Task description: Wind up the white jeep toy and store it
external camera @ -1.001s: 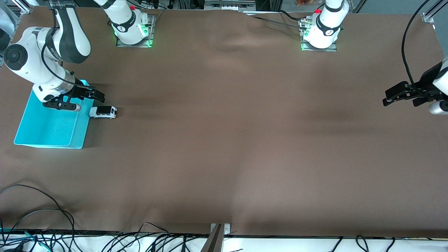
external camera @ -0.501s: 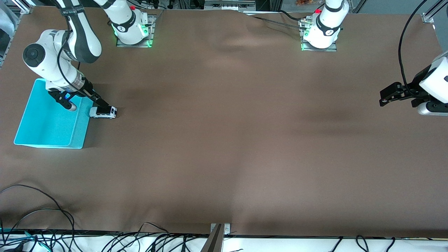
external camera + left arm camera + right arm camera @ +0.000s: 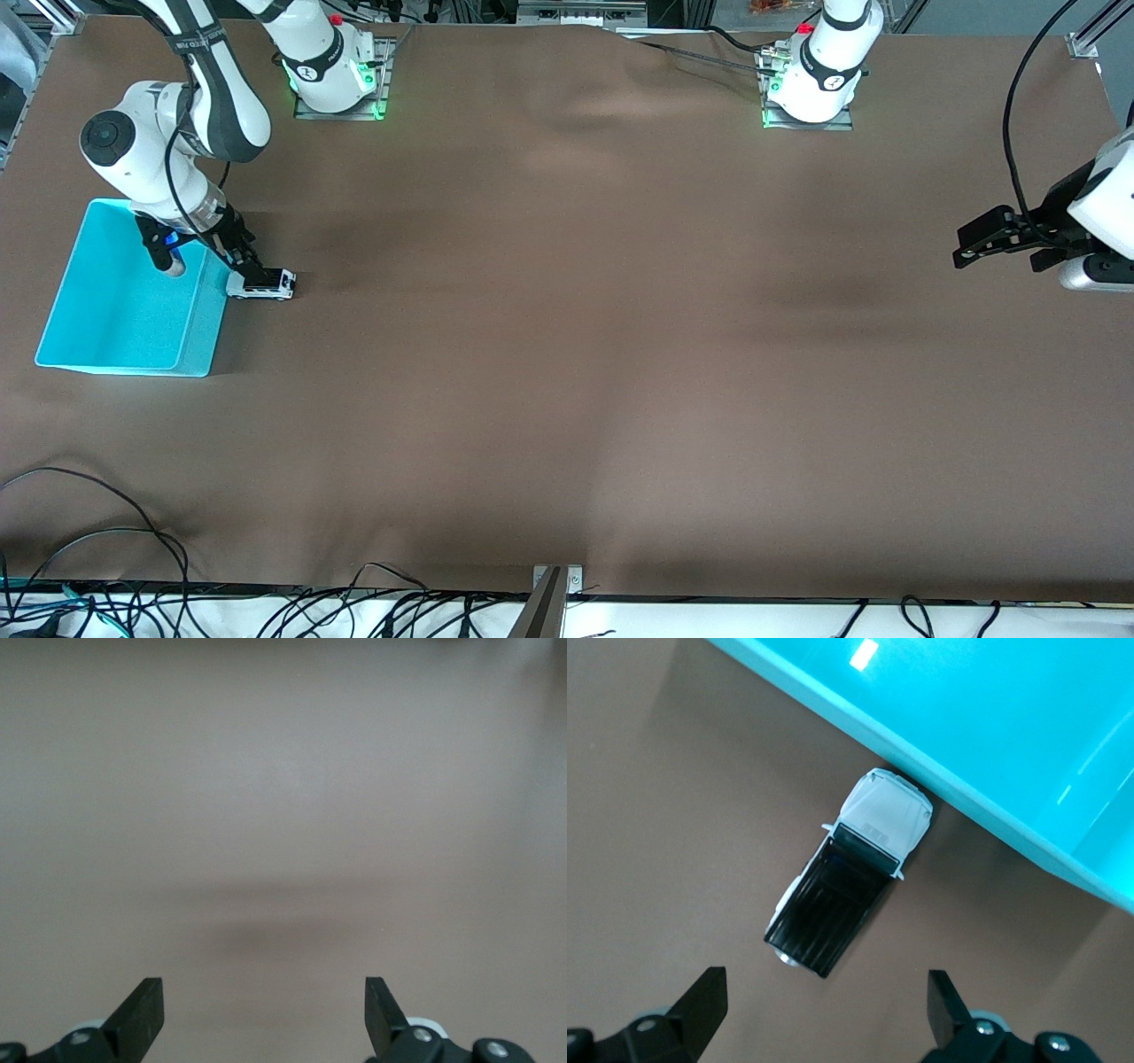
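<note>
The white jeep toy (image 3: 263, 284) stands on the brown table, its nose against the outer wall of the cyan bin (image 3: 124, 367). My right gripper (image 3: 248, 268) hangs just above the jeep, open and empty. In the right wrist view the jeep (image 3: 849, 875) shows its black roof and white hood, which touches the bin's wall (image 3: 966, 762); it lies just ahead of the right gripper (image 3: 826, 999), not between the fingers. My left gripper (image 3: 968, 251) waits open in the air at the left arm's end of the table; the left wrist view shows the left gripper (image 3: 263, 1005) over bare table.
The bin holds nothing that I can see. Cables (image 3: 106, 532) lie along the table edge nearest the front camera. A metal bracket (image 3: 556, 580) sits at the middle of that edge.
My right arm has turned its gripper near the jeep and come down close to it. My left gripper has drifted slightly toward the middle of the table.
</note>
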Robot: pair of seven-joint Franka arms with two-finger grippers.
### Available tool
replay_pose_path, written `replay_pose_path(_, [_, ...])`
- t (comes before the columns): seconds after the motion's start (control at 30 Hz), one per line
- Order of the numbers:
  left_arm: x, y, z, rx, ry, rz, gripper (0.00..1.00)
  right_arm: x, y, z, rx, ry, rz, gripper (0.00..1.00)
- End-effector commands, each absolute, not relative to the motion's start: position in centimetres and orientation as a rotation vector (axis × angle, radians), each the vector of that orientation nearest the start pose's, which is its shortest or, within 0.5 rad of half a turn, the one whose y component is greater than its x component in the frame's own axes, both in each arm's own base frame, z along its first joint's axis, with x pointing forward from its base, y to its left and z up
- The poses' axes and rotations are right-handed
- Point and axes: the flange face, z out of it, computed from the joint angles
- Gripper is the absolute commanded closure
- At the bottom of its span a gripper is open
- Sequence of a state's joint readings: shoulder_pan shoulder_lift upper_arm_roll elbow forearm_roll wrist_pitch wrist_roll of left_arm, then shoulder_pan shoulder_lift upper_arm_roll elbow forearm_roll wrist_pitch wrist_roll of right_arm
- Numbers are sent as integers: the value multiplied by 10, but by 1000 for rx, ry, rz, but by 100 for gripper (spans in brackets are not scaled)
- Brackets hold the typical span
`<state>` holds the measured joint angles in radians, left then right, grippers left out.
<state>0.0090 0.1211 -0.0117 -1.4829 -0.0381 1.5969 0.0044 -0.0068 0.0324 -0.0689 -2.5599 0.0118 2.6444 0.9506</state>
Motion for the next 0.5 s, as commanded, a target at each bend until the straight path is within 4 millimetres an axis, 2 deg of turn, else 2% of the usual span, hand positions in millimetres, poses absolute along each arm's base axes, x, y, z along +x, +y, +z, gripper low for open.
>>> replay_pose_path(0.0, [591,-5,607,-3206,20,4,0,456,-38,251,-2588,1704,-115,0])
replay_pose_path(0.27, [591,-10,606,-3202,43,7,0,458,-46,232,-2459,1868,-139,0])
replay_pose_path(0.47, [592,-9,605,-3200,40,9,0,456,-53,223,-2441,1904,-127,0])
